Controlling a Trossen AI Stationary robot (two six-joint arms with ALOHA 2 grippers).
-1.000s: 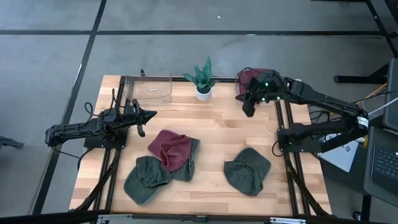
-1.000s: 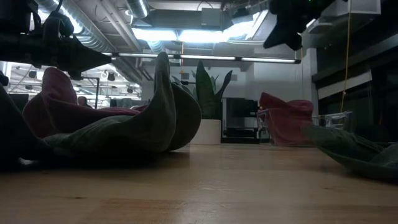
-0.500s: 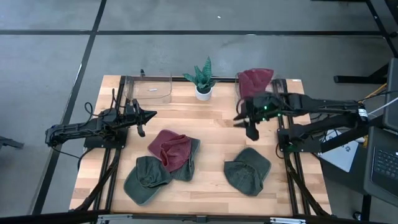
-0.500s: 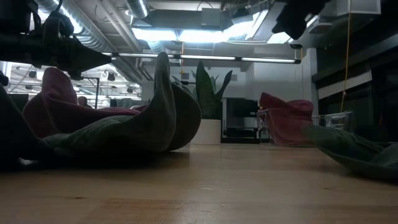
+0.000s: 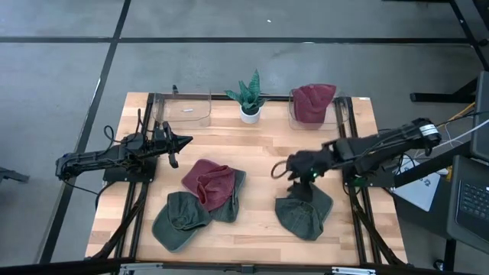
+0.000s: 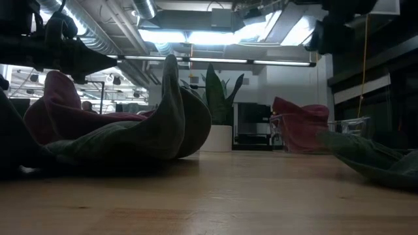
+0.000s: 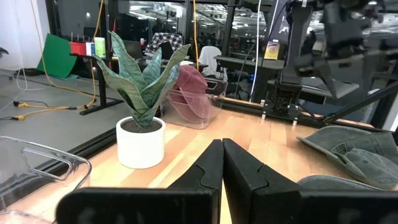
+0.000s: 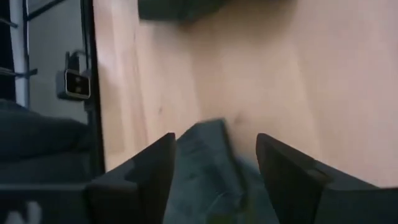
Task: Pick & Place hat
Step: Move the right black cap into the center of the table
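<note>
Right gripper [image 5: 294, 169] spread wide, still well above the green hat [image 5: 306, 208] on the bench [image 5: 267, 156], right side. Step looks like approach for pick. Next: descend, pinch the fabric edge. Left gripper [image 7: 222, 163] pressed together, parked at bench's left.

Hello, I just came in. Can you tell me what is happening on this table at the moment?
The robot is sorting hats. One red hat already lies in the clear bin at the far right corner. The right hand, open and empty, is above the green hat lying alone on the right side of the table. The left hand is shut and waits at the left side. A red hat and two green ones lie piled at the front left.
</note>
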